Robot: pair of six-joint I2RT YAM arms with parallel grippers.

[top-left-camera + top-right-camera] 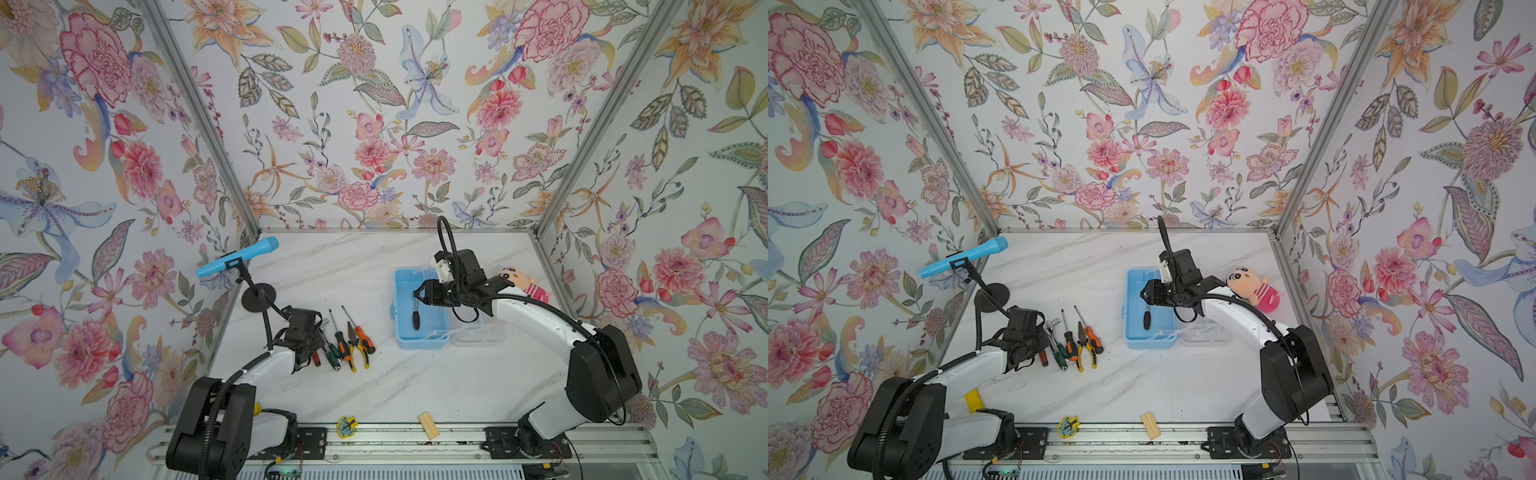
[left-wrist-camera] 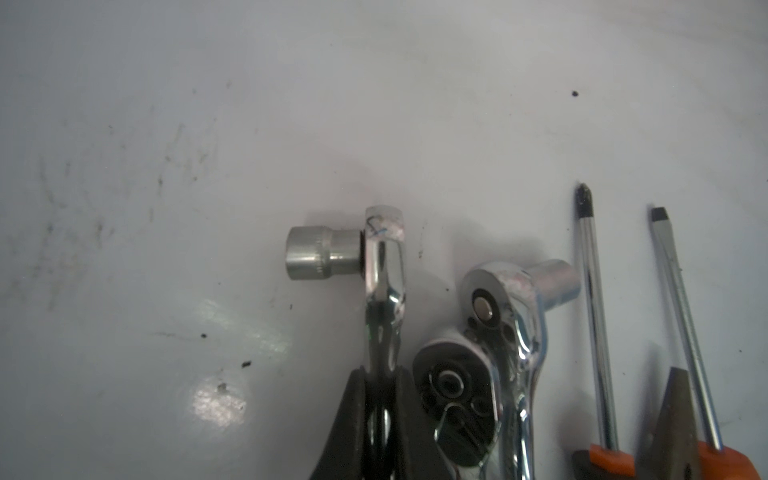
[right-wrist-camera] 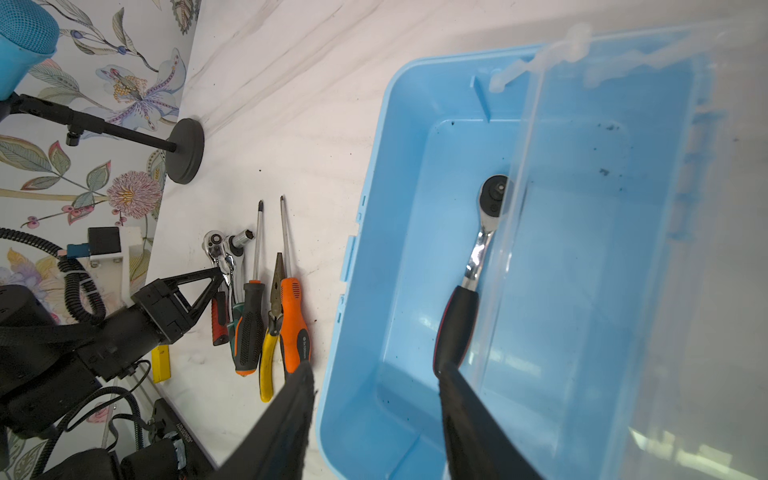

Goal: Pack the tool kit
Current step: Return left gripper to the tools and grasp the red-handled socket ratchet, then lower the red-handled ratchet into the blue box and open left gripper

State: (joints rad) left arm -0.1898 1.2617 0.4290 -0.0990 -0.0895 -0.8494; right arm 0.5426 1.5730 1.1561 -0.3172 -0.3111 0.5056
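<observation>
A: Nearest the lens, at the bottom middle of the left wrist frame, the left gripper [image 2: 382, 386] is pressed together on the chrome shank of a ratchet wrench [image 2: 384, 266] with a socket on its head; the wrench appears to rest on the table [image 1: 415, 386].

B: So the step in hand looks like picking up a tool; and the right gripper [image 3: 376, 370]?

A: Spread, holding nothing; it hangs over the open blue toolbox [image 1: 419, 344], right of centre in the top left view, where a black-handled ratchet [image 3: 457, 324] lies inside.

B: The next move probably calls for a straight lift, since another ratchet lies just beside; then a carry to the box, once the right arm makes room.

A: The count: one ratchet packed; three ratchet heads by the left gripper, the pinched one included; two screwdrivers, a cross-tip screwdriver [image 2: 592, 291] and a flat-blade screwdriver [image 2: 681, 316]; one pair of yellow-handled long-nose pliers [image 3: 268, 353].
</observation>
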